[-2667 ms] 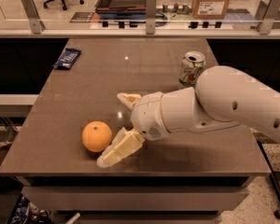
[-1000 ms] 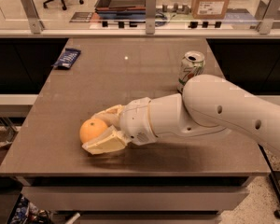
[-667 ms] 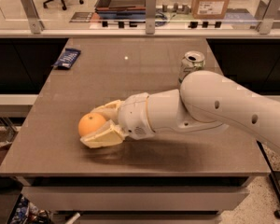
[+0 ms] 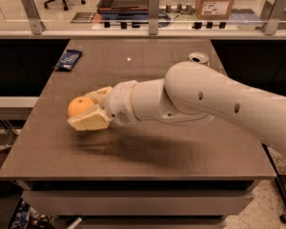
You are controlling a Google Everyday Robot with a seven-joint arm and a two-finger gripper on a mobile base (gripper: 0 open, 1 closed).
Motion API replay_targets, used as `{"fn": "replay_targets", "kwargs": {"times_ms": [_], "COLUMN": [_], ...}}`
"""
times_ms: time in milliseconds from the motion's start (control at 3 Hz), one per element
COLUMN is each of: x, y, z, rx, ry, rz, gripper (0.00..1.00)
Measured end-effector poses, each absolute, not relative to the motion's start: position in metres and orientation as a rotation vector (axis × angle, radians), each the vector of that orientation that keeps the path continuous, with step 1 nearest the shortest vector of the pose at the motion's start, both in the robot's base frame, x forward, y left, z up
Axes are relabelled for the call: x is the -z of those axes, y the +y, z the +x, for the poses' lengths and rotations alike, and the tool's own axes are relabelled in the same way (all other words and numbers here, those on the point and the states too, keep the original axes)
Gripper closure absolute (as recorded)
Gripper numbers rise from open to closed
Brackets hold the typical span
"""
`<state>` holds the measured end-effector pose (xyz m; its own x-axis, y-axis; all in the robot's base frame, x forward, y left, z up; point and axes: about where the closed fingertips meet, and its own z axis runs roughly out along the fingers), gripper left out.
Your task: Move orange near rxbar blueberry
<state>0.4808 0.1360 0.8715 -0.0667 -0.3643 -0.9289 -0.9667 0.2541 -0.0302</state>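
An orange (image 4: 79, 106) sits at the near left of a brown tabletop (image 4: 148, 171), held in the gripper (image 4: 81, 109) of a white robot arm (image 4: 219, 99). The two cream fingers (image 4: 89, 121) pinch the orange from either side, one on its far side and one on its near side, so only the left part of the fruit shows. A soft shadow lies on the tabletop below and to the right of the gripper, which suggests the orange is lifted slightly, though this cannot be told for sure.

The rxbar (image 4: 68, 59), a flat dark blue wrapper, lies at the far left corner of the tabletop, well apart from the orange and almost straight beyond it. Nothing stands between the two. A can (image 4: 199, 58) stands at the far right, partly hidden behind the arm, well away from both.

The arm reaches in from the right edge of the scene and crosses the middle of the tabletop, its wrist pointing left.

The grasp looks complete, so the step in hand is the carry. The next move calls for taking the orange toward the far left corner, stopping just short of the rxbar, lowering it to the tabletop beside the wrapper and not on it, then spreading the fingers gently so the round fruit does not roll off the nearby edge.
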Motion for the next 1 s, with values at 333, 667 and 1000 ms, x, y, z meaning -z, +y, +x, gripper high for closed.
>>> {"fn": "replay_targets", "kwargs": {"times_ms": [333,667,1000], "x": [-0.871,-0.864,-0.865], "y": [0.160,0.172,0.169], "z": [0.507,0.535,0.575], "rx": [-0.778,-0.739,-0.624], "ry": [1.619,1.602,1.599], "rz": [-1.147,-1.031,-0.918], "gripper": [1.00,1.00,1.00]}}
